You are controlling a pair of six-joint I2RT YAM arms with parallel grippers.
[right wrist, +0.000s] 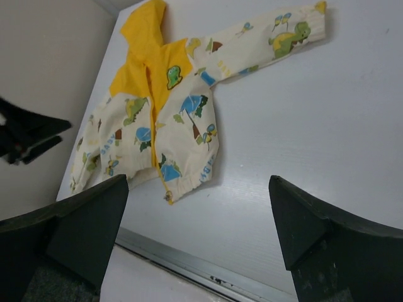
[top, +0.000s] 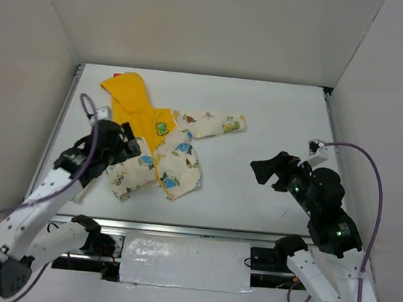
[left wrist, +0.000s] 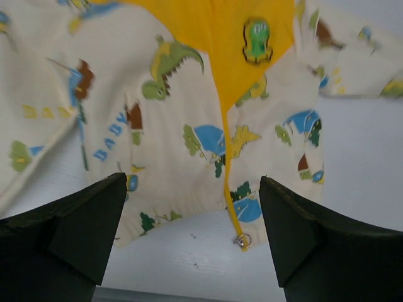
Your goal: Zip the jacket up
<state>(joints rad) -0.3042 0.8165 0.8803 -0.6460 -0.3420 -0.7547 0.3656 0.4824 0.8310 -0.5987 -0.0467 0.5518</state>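
Jacket (top: 160,145) lies flat on the white table (top: 277,123), left of centre, with its yellow hood (top: 126,91) toward the far left corner and 1 sleeve (top: 215,123) stretched out to the right. Its zipper pull (left wrist: 242,240) sits at the bottom hem. Left gripper (top: 129,150) hovers over the jacket's near left side, jaws spread wide, holding nothing. Right gripper (top: 259,171) hangs well apart to the right, likewise spread and empty.
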